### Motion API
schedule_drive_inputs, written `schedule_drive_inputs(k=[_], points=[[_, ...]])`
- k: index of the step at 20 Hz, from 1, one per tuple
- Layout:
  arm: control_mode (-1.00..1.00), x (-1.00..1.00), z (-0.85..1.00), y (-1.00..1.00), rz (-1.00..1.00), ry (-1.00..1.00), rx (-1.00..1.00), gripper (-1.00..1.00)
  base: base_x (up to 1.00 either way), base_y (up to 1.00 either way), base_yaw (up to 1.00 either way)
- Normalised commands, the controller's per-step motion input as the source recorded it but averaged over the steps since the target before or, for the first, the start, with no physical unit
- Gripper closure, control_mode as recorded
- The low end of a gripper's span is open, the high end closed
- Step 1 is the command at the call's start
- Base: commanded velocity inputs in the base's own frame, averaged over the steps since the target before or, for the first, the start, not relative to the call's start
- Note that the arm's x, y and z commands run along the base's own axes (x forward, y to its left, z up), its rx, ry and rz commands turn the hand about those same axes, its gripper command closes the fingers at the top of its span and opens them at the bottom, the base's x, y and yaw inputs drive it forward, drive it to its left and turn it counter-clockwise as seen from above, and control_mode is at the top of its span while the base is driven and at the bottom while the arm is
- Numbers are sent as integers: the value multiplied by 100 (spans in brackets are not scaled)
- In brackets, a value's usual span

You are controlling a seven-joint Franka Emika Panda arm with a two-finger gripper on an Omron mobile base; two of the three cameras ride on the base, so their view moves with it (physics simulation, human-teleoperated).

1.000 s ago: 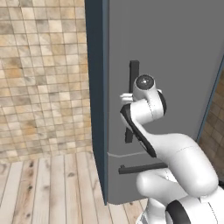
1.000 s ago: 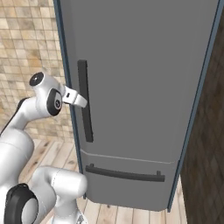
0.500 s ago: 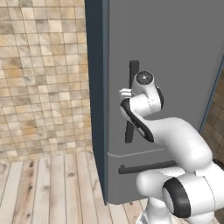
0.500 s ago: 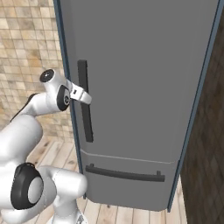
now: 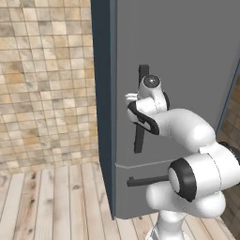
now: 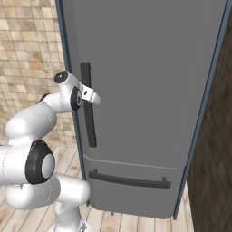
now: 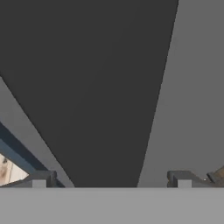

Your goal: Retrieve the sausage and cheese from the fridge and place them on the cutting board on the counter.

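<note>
Tan stone tiles (image 5: 47, 84) cover the wall to the left of the fridge (image 6: 149, 81), and pale wooden floorboards (image 5: 61, 201) run up to its foot. Its grey door is shut, with a dark vertical bar handle (image 6: 88, 113) near the left edge and a horizontal drawer handle (image 6: 129, 180) lower down on the bottom drawer front. Along the right side of the appliance stands a dark brown wall (image 6: 213, 149). Rising from its base, the white arm bends forward and brings the gripper (image 6: 93, 95) up against the upper part of the vertical handle. In the hand view the dark bar (image 7: 96, 87) stands broad between the two finger tips (image 7: 41, 179), which sit wide apart on either side of it (whether either tip touches the bar cannot be told). Nothing is clamped between them. Grey door surface (image 7: 192, 87) lies beside the bar in that close view.
</note>
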Motion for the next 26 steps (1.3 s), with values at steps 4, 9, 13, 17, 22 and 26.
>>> schedule_drive_inputs(k=[4, 9, 13, 17, 22, 26], points=[[-100, 39, -17, 0, 14, 4, 5, -100, 0, 0, 0], [-100, 33, -20, 0, 12, 0, 2, -100, 0, 0, 0], [-100, 33, -20, 0, 4, 0, 0, -100, 0, 0, 0], [-100, 57, -13, 0, 0, 0, 1, -100, 0, 0, 0], [-100, 84, -1, 0, 0, 0, 3, 100, 0, 0, 0], [-100, 64, 0, 0, 0, 0, 9, 100, 0, 0, 0]])
